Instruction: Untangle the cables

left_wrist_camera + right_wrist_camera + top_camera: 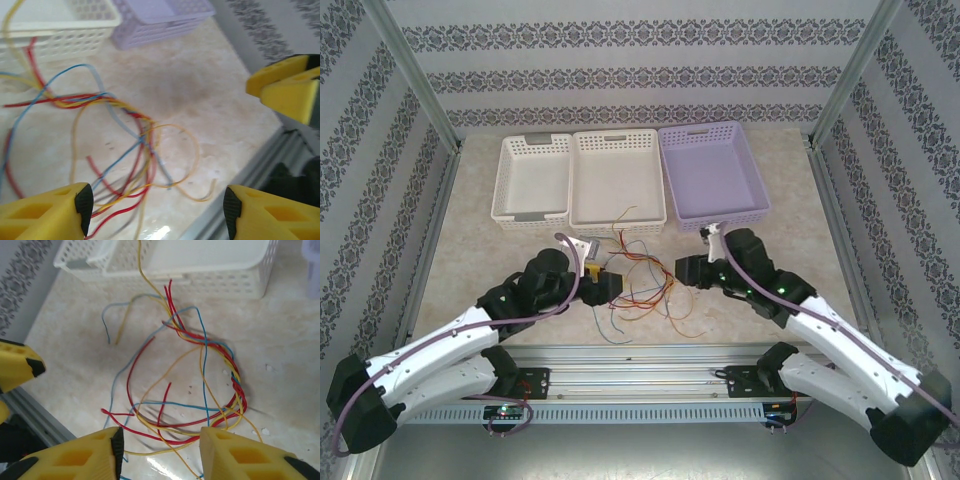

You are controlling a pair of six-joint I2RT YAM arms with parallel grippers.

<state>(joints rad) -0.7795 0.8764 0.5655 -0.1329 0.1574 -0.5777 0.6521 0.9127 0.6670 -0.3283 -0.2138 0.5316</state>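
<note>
Top cam: I've got the cables (638,282) as a loose tangle on the worktop (480,250), just near of the mid white basket (618,175), between L gripper (603,284) and R gripper (682,270).
L wrist: jaws wide apart, nothing gripped, red/yellow/blue wires lying on worktop below.
R wrist: jaws partway apart, empty, tangle under and beyond them.

This is a robot test cell, probably in a lab. A marble-look table (480,250) is boxed in by metal posts (412,70) at its corners and wallpapered panels (640,70) behind and beside it. Two arms (440,350) are bolted to a rail (640,370) at its near edge, and three baskets (615,175) sit at its far side.
</note>
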